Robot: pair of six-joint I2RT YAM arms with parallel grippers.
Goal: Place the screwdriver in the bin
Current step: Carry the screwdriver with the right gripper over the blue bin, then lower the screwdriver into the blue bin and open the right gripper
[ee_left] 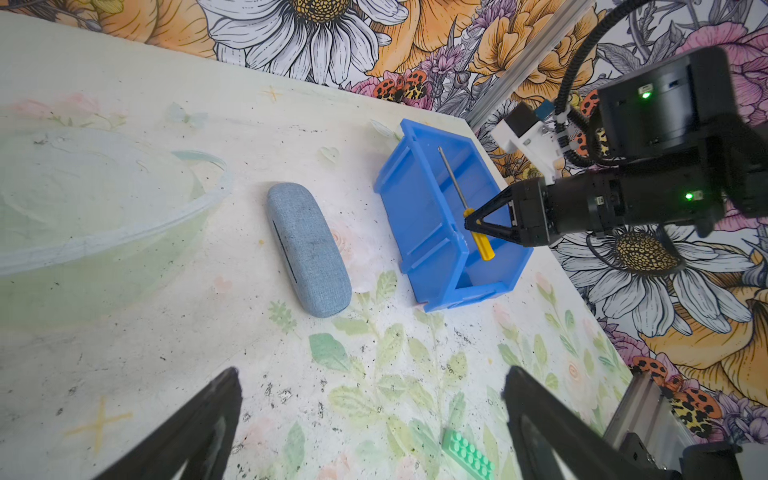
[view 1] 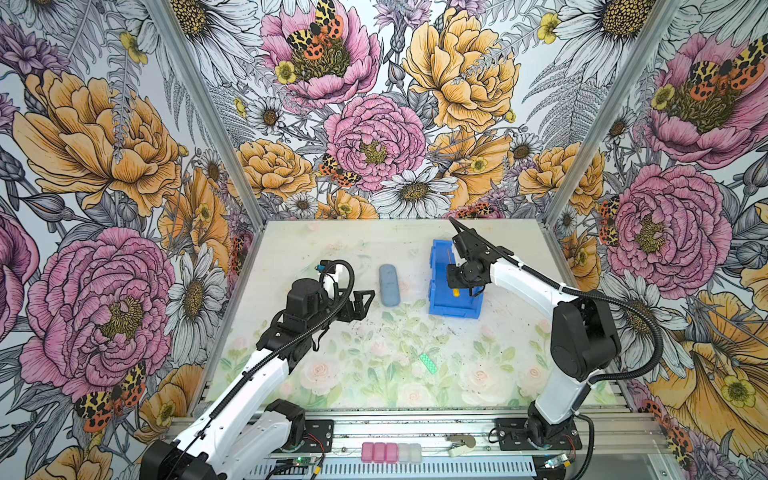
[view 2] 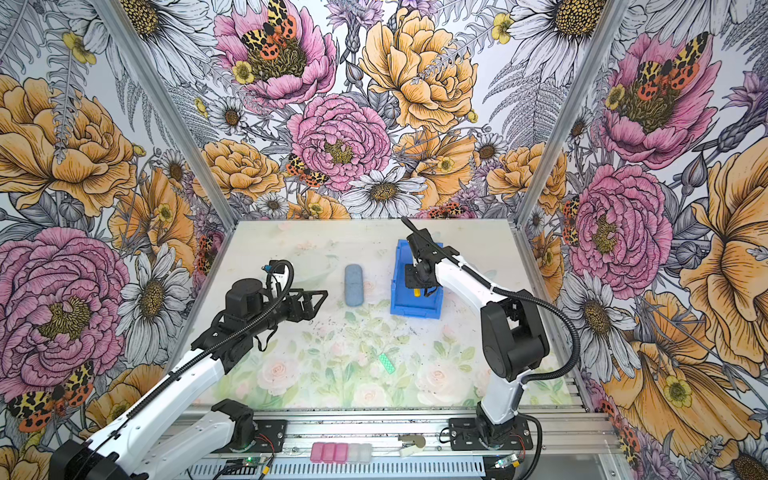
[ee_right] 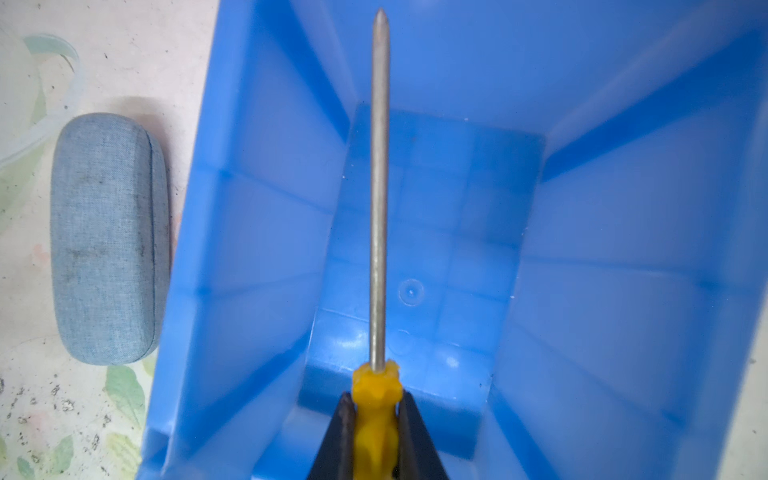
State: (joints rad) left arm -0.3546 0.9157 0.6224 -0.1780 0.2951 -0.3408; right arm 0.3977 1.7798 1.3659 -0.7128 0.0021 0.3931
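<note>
The blue bin [view 1: 438, 286] [view 2: 400, 291] stands at the back right of the table. Over its open top my right gripper [ee_left: 471, 222] [ee_right: 376, 401] is shut on the screwdriver's yellow handle [ee_left: 484, 245]. The screwdriver [ee_right: 379, 208] is held roughly level above the bin's floor, and its thin metal shaft [ee_left: 455, 183] points towards the bin's back wall. In both top views the wrist hides most of it; a bit of yellow handle [view 1: 456, 293] [view 2: 417, 293] shows. My left gripper [view 1: 370, 297] [ee_left: 372, 374] is open and empty, left of the middle, above the table.
A grey-blue oblong case [view 1: 389, 285] [ee_left: 307, 249] [ee_right: 108, 237] lies just left of the bin. A small green studded toy brick lies nearer the front. A clear bowl [ee_left: 104, 249] sits at the back left. Flowered walls close three sides.
</note>
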